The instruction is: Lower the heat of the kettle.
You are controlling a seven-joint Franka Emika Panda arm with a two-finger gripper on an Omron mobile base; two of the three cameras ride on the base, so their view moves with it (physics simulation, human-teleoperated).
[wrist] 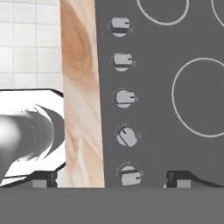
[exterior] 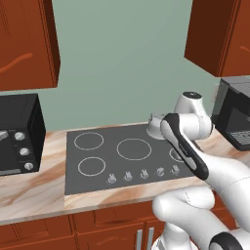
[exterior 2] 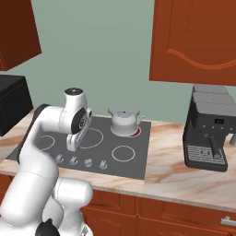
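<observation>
The small silver kettle point(exterior 2: 123, 121) stands on the cooktop's back right burner, where a red glow point(exterior 2: 135, 132) shows at its base. In the left base view the kettle point(exterior: 156, 125) is partly hidden behind my arm. A row of several knobs point(exterior 2: 80, 161) runs along the front edge of the cooktop point(exterior 2: 133, 156). My gripper point(wrist: 113, 180) hangs above this row, pointing down, open, with its tips far apart. The nearest knob point(wrist: 130, 176) lies well below the tips, and they do not touch it. The one beside it point(wrist: 127, 136) is turned at an angle.
A black coffee machine point(exterior 2: 208, 129) stands on the marble counter point(exterior 2: 170, 170) right of the cooktop. A black microwave point(exterior: 17, 134) sits at the left. Wooden cabinets point(exterior 2: 193, 41) hang above. The other burners point(exterior: 134, 149) are bare.
</observation>
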